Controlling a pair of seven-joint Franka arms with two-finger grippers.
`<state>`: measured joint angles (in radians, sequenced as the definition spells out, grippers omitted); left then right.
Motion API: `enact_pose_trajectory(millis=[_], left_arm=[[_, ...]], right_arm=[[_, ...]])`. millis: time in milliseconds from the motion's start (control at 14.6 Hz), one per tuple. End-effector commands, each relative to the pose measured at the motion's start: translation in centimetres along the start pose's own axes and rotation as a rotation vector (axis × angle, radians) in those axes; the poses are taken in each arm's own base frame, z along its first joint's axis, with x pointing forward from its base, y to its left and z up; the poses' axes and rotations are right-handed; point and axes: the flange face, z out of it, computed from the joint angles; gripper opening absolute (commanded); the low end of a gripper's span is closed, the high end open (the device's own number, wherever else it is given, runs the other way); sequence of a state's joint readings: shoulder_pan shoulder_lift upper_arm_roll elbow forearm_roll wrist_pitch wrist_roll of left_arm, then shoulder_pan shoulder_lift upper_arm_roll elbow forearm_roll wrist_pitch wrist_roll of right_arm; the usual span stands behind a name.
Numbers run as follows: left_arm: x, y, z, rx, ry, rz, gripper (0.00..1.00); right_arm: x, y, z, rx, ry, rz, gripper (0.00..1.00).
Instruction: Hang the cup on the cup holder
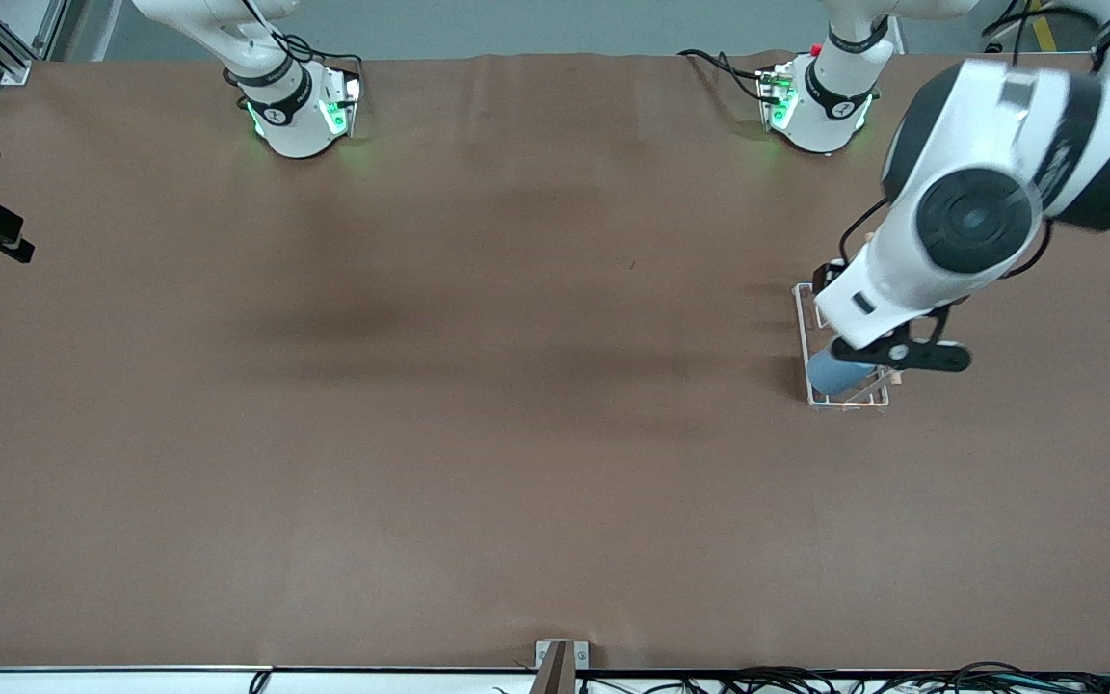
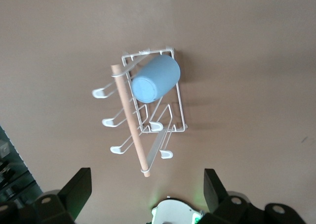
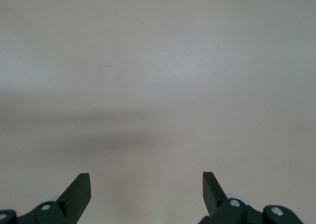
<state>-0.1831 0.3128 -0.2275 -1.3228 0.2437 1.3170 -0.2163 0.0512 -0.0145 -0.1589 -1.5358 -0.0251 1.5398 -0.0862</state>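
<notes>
One cup [image 2: 155,79], light blue, sits tilted on an end prong of the cup holder [image 2: 180,117], mouth down over the loop and its closed bottom turned up toward the left wrist camera; nothing grips it. Six looped prongs counted on the white wire rack, three to each side of the wooden dowel [image 2: 130,120] along its top; the other five are bare. From the front the cup [image 1: 832,372] shows at the end of the cup holder [image 1: 803,318] nearer that camera, partly under the left arm's wrist. Left gripper [image 2: 147,190] hangs over the rack, fingers [image 2: 79,188] spread wide with nothing between them; cup and rack lie well clear of both fingertips, out ahead of the gap and not inside it. In the front view the gripper's black fingers show below the wrist, but its height over the rack I cannot judge. Right gripper [image 3: 146,190] also stands with fingers [image 3: 80,187] wide apart and empty, only bare brown table [image 3: 158,75] ahead of them; that arm waits, its hand in sight at the left edge of the front view. Judgement on progress: the hanging looks done, since the cup rests on its prong with no finger on it. Whether it is seated fully down the prong or just perched on the tip is hard to tell from this angle. What seems left is for the left arm to draw clear without brushing dowel or cup.
</notes>
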Motion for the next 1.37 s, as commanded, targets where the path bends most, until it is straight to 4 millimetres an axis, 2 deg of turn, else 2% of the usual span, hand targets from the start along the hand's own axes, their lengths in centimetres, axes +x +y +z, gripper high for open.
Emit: enact_pose_trajectory(millis=[0,206,412,480,549,618,755,961,1029,1304], left_arm=[[-3.3,-1.4,-4.5,-0.018,0.093,-0.031,1.00],[-5.9,-4.7,-9.5,-0.059,0.201,-0.082,1.00],[-8.1,-5.2,-11.5,-0.071,0.242,-0.101,1.00],[-8.3,-6.1,-11.6,-0.092,0.241,-0.115,1.00],[-8.6,-7.2,-11.6,-0.129,0.238,-0.128,1.00],[-8.9,-8.2,-11.7,-0.182,0.234,-0.136,1.00],[-9.0,-11.2,-11.2,-0.249,0.219,-0.177,1.00],[-10.3,-11.6,-10.3,-0.271,0.216,-0.186,1.00],[-10.9,-12.7,-9.8,-0.277,0.235,-0.212,1.00],[-13.3,-14.5,-6.5,-0.257,0.259,-0.182,1.00]], right_arm=[[-0.2,-0.2,-0.5,-0.014,0.011,0.012,1.00],[-0.3,0.0,-0.3,-0.011,0.001,0.014,1.00],[-0.3,0.0,-0.5,-0.011,0.004,0.016,1.00],[-0.3,-0.4,-0.4,-0.009,0.002,0.010,1.00],[-0.3,-0.6,-0.5,-0.009,0.003,0.005,1.00],[-0.3,-1.7,-0.5,-0.009,0.003,-0.013,1.00],[-0.2,-2.6,-0.6,-0.011,0.004,-0.013,1.00],[-0.6,-2.3,-0.2,-0.008,-0.033,0.005,1.00],[-0.6,-2.7,-0.2,-0.004,-0.033,-0.001,1.00],[-0.6,-2.8,-0.5,-0.005,-0.028,-0.002,1.00]])
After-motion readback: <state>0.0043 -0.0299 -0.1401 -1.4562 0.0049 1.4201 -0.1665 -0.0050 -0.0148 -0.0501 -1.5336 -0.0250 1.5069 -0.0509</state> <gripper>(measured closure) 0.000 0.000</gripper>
